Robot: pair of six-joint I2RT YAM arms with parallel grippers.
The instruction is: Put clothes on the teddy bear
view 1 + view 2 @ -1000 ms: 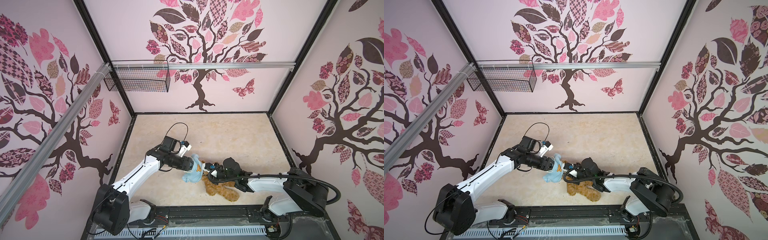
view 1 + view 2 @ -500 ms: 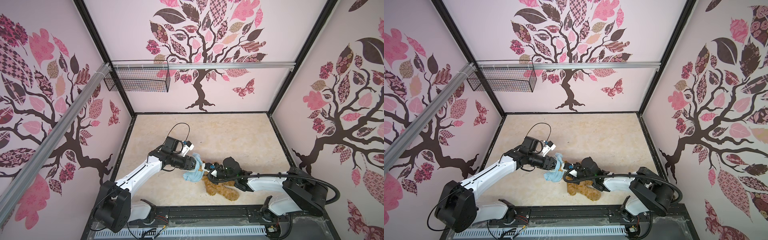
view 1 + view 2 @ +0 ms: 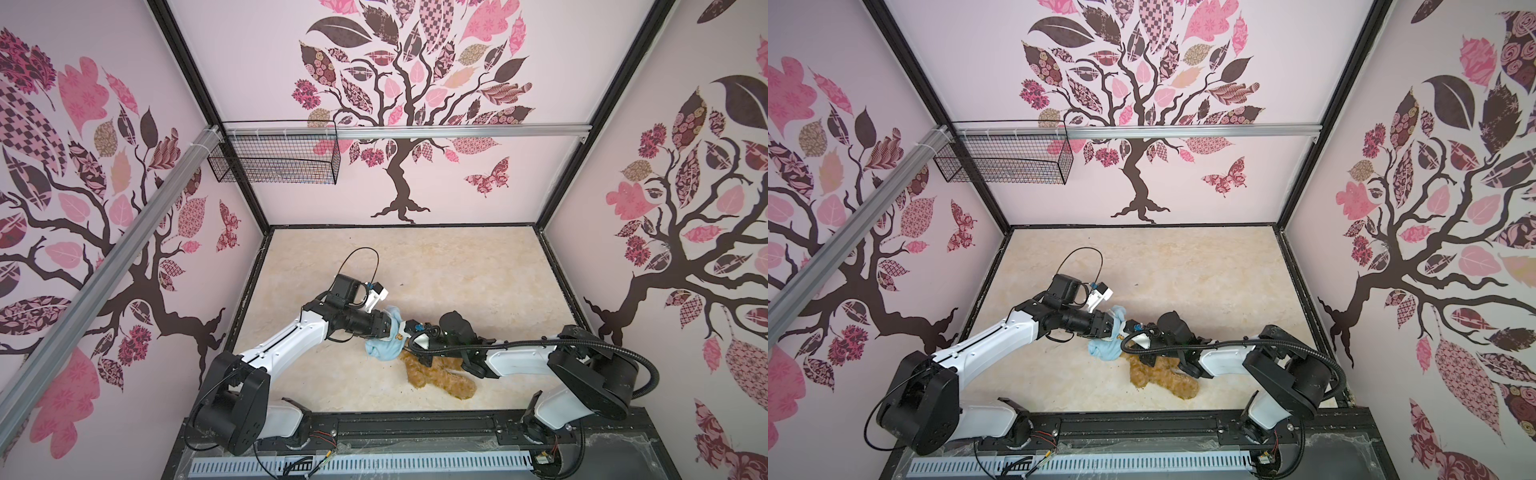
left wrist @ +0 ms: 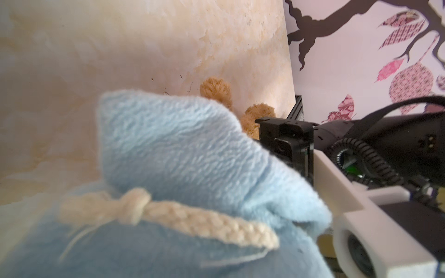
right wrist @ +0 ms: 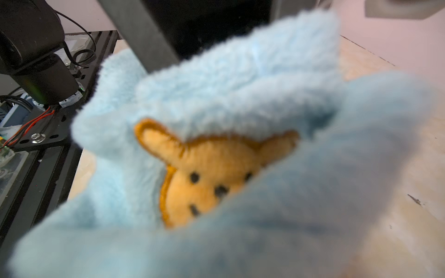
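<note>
The teddy bear (image 3: 440, 376) (image 3: 1163, 376), golden-brown and curly, lies on the floor near the front, partly under my right arm. Two of its furry parts (image 4: 216, 90) show past the shirt in the left wrist view. The light-blue shirt (image 3: 384, 345) (image 3: 1106, 347) is bunched between both grippers, beside the bear's upper end. My left gripper (image 3: 390, 330) (image 3: 1115, 328) is pushed into the shirt from the left, its jaws hidden by fleece (image 4: 180, 149). My right gripper (image 3: 403, 337) (image 3: 1126, 338) meets it from the right, shut on the shirt (image 5: 240, 96); the orange bear-face patch (image 5: 212, 175) shows.
A black wire basket (image 3: 274, 156) hangs from the rail at the back left. Patterned walls close in three sides of the beige floor (image 3: 415, 266). The black base rail (image 3: 415, 424) with both arm mounts runs along the front edge.
My left gripper has pushed to the right into the shirt, closer to the right gripper, and its jaws have narrowed. The right arm and the bear have shifted slightly to the left.
</note>
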